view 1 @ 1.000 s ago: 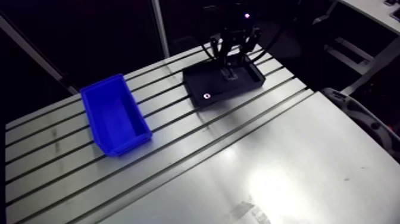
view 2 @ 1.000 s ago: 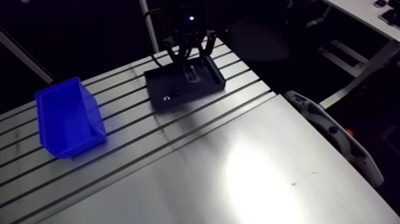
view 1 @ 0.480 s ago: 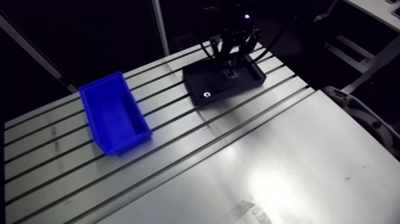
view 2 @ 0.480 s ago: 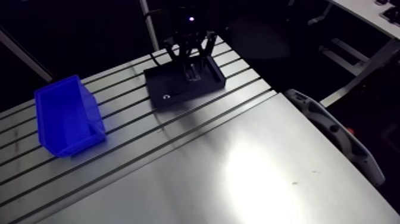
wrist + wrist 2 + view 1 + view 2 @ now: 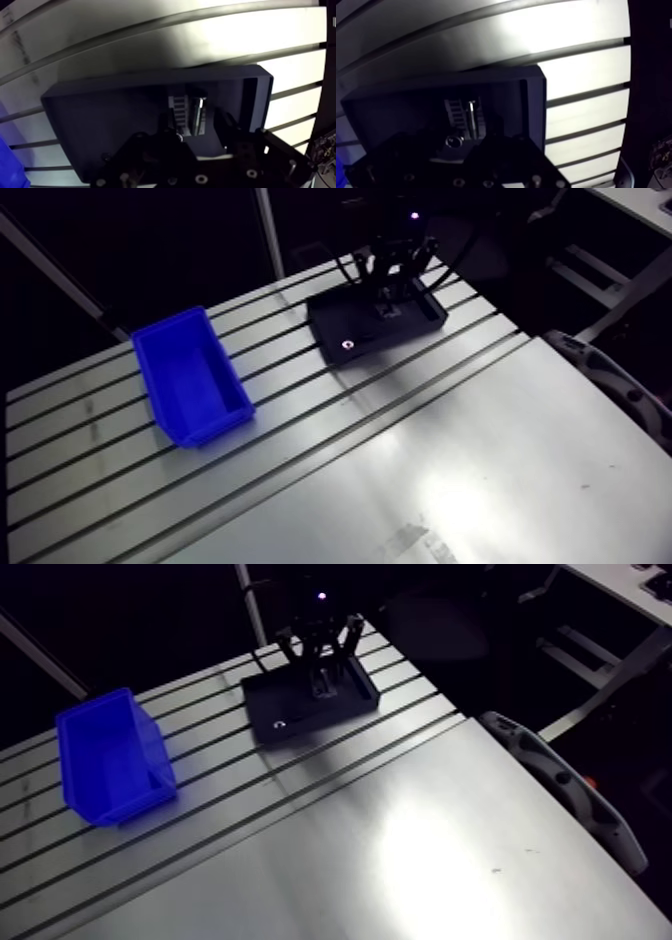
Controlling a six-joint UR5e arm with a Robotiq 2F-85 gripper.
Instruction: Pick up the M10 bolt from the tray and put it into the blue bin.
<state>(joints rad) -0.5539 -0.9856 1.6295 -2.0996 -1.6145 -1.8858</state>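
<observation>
Within the tray (image 5: 100, 115) walls, the tool (image 5: 196, 124) hangs spread astride the bolt (image 5: 198, 110); the blue bin (image 5: 190, 388) sits well apart.

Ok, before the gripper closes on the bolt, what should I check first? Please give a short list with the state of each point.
1. The gripper is above the tray: ok.
2. The bolt lies between the fingers: ok.
3. The fingers are open and apart from the bolt: ok.
4. The fingers are low enough to grip the bolt: cannot tell.
5. The blue bin stands upright on the table, apart from the tray: ok.
</observation>
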